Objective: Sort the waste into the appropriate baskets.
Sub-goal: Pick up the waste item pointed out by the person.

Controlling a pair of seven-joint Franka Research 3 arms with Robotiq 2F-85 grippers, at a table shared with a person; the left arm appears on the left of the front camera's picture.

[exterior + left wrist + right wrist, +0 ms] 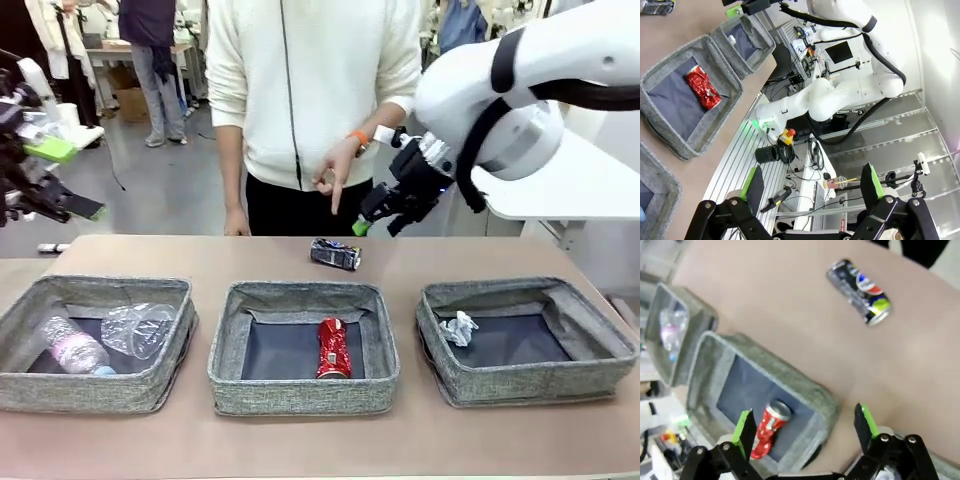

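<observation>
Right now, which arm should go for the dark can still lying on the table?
Right. Its open hand hangs just above and beside the dark printed can, which its wrist camera has in sight. The left hand is off at the table's left edge.

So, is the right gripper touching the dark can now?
Apart. In the right wrist view, the right gripper is open, and bare table lies between its fingers and the dark can farther off.
</observation>
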